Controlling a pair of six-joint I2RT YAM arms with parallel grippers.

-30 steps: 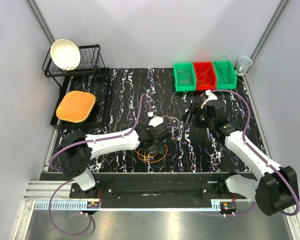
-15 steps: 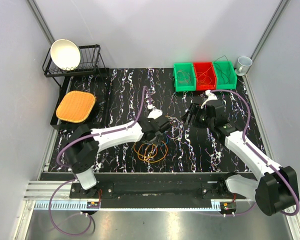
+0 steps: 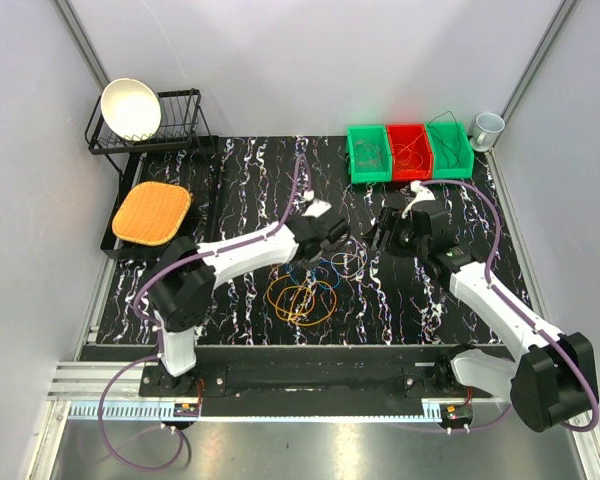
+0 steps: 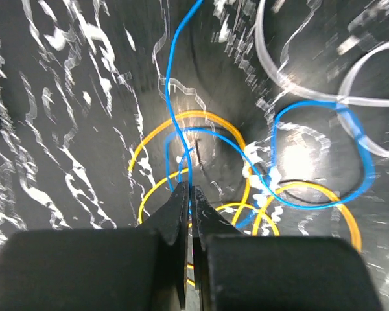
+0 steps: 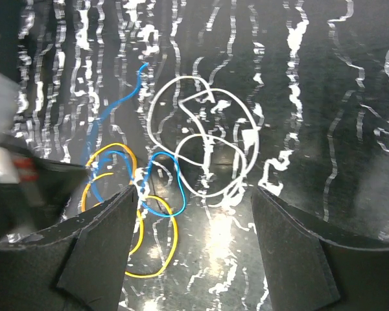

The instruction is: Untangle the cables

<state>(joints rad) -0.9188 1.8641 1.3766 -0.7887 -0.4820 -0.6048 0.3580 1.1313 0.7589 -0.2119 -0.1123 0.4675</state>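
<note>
The cables lie tangled in mid-table: orange-yellow loops (image 3: 298, 300) with a blue cable (image 3: 308, 270) over them. My left gripper (image 3: 332, 243) hangs over the heap's far edge. In the left wrist view, its jaws (image 4: 188, 188) are shut on the blue cable (image 4: 175, 78), which runs up out of the tips across a yellow loop (image 4: 152, 139). My right gripper (image 3: 383, 235) is to the right of the heap. It stands open (image 5: 193, 189) above a white cable (image 5: 244, 150), a blue one (image 5: 183, 195) and a yellow one (image 5: 174, 240), touching none of them.
Green and red bins (image 3: 410, 150) holding more wires stand at the back right, with a cup (image 3: 488, 127) beside them. At the back left, a black dish rack (image 3: 170, 140) holds a white bowl (image 3: 130, 105); an orange mat (image 3: 152, 212) lies in front of it.
My left gripper has moved from over the heap toward the back right and gone from open to shut on the blue cable. The right arm has stayed put.
</note>
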